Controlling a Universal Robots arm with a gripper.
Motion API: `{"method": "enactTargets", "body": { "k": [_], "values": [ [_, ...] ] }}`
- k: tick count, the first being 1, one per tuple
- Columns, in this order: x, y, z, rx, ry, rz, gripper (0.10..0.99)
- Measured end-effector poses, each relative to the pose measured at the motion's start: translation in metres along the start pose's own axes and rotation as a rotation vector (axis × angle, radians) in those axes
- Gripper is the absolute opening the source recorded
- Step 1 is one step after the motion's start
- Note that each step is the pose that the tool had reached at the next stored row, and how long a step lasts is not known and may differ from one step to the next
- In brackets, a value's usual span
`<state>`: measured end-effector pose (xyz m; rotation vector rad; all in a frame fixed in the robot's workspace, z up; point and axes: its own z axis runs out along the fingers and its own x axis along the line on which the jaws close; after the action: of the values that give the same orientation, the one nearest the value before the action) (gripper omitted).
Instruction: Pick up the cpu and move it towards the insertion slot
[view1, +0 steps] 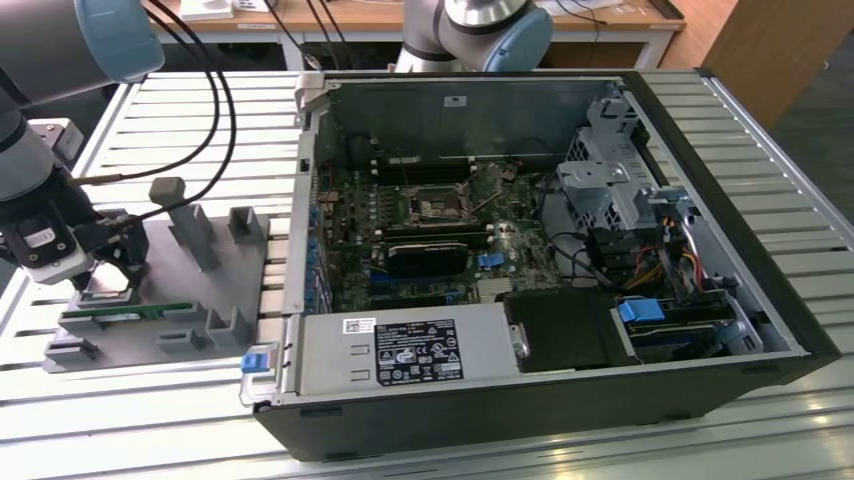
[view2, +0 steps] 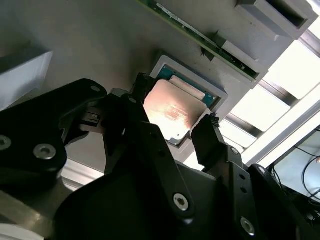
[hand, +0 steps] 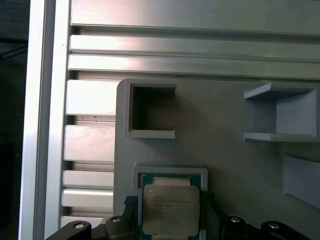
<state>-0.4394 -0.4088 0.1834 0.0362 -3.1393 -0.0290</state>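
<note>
Gripper (view2: 175, 102) spread just past cpu (view2: 172, 114) — straddling it.

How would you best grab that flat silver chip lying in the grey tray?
By two opposite edges of the cpu, coming straight down from above. It lies flat in a shallow recess of the grey tray, leaving just its top and rim exposed. The end effector straddles it that way.

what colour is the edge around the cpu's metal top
Green; clearest in the first wrist view of the cpu.
</note>
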Motion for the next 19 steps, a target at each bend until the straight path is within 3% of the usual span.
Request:
{"method": "enactTargets", "body": {
  "k": [3,4,6,19],
  "values": [
    [0.0000,0.0000,0.0005,0.000,0.0001,0.000,0.624],
    [0.0000,0.0000,0.0005,0.000,0.0001,0.000,0.557],
    [0.0000,0.0000,0.0005,0.000,0.0002,0.000,0.545],
    [0.0000,0.0002,-0.0096,0.000,-0.0002,0.000,0.541]
  ]
}}
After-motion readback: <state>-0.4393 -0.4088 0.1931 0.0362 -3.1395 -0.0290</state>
